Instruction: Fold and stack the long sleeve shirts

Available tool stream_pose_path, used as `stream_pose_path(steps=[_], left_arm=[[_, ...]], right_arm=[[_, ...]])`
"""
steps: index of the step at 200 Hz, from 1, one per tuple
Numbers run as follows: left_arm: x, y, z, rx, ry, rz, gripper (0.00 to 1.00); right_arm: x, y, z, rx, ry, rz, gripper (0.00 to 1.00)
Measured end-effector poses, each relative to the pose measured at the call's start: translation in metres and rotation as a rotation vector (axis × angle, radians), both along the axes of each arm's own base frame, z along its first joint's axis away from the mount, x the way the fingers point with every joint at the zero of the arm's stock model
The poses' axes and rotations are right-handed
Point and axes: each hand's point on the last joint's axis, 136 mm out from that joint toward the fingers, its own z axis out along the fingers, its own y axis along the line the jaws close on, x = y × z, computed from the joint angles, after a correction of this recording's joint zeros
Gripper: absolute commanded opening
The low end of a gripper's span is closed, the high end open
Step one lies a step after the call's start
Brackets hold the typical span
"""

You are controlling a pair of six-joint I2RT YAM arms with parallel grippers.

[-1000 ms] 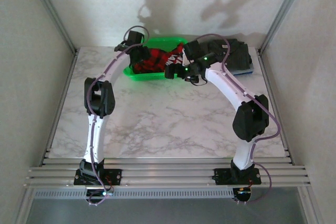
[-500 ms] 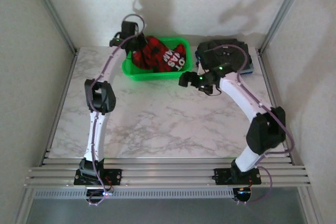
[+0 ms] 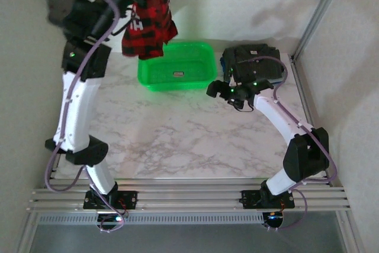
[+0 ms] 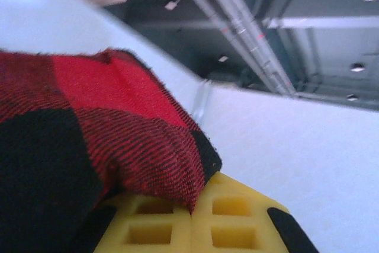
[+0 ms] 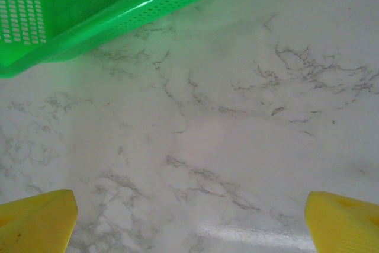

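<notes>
Top external view: the left arm (image 3: 80,99) is raised high over the far left of the table (image 3: 177,140), and the red-and-black plaid shirt (image 3: 148,25) hangs bunched from its end, its lowest edge above the far left corner of the green basket (image 3: 174,87), apparently clear of the rim. The folded dark shirt (image 3: 257,57) lies on a blue garment (image 3: 279,78) at the far right. The right gripper (image 3: 212,91) hovers low between basket and stack, jaws spread wide and empty. Left wrist view: the left gripper (image 4: 192,220) is clamped shut on a fold of the plaid cloth, which bulges over the yellow fingers (image 4: 237,229). Which part of the garment is pinched cannot be told. Right wrist view: the parted yellow fingertips (image 5: 35,217) frame bare marble, with the basket's corner at upper left. The step in hand appears to be carrying the shirt out for spreading. It is probably best done by keeping the hem above the rim, bringing the cloth over the open marble nearer the arms, having the free pincer take a second edge, and keeping well apart from the finished stack.
</notes>
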Motion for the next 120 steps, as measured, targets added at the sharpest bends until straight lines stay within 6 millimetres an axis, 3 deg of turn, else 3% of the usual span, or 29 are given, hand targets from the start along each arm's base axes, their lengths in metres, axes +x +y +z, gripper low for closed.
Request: stream_pose_path(steps=[11, 26, 42, 51, 66, 82, 93, 103, 120], left_arm=[[-0.017, 0.0, 0.01, -0.006, -0.039, -0.019, 0.03], [-0.019, -0.014, 0.004, 0.013, -0.032, -0.051, 0.02], [-0.004, -0.051, -0.031, 0.076, 0.054, -0.115, 0.0], [0.011, -0.077, -0.064, 0.12, 0.13, -0.151, 0.0], [0.043, -0.117, -0.156, 0.212, 0.315, -0.193, 0.01], [0.073, -0.144, -0.288, 0.32, 0.56, -0.197, 0.0], [0.084, -0.147, -0.376, 0.398, 0.726, -0.171, 0.0], [0.084, -0.143, -0.441, 0.452, 0.846, -0.142, 0.0], [0.079, -0.129, -0.509, 0.508, 0.973, -0.094, 0.02]], right_arm=[[0.004, 0.0, -0.001, 0.01, 0.001, -0.017, 0.99], [0.008, -0.003, 0.0, 0.021, 0.002, -0.042, 0.99], [0.014, -0.007, 0.002, 0.038, -0.006, -0.073, 0.99], [0.016, -0.009, 0.003, 0.046, -0.009, -0.086, 0.99], [0.019, -0.011, 0.002, 0.054, -0.011, -0.102, 0.99], [0.018, -0.014, -0.005, 0.056, 0.002, -0.116, 0.99], [0.015, -0.015, -0.012, 0.053, 0.016, -0.119, 0.99], [0.011, -0.016, -0.02, 0.048, 0.035, -0.118, 0.99], [0.006, -0.018, -0.028, 0.04, 0.059, -0.116, 0.99]])
